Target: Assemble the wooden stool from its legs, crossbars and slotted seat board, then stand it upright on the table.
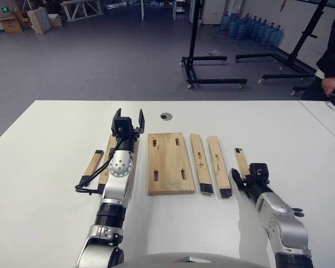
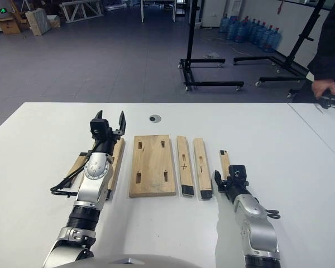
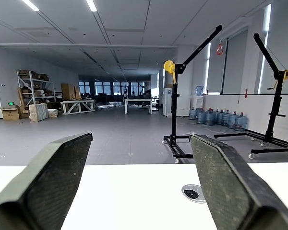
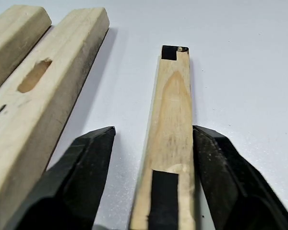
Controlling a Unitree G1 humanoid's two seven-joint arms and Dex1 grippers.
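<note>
On the table (image 1: 44, 167) the seat board (image 1: 170, 163) lies centre, two legs (image 1: 201, 163) just right of it, a crossbar (image 1: 240, 161) beyond, more pieces (image 1: 93, 163) left.

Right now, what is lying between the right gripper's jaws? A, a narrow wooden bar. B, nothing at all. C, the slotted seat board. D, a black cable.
A: the right wrist view shows a narrow wooden bar with black-taped ends lying between the right gripper's open jaws, one on either side of it.
</note>
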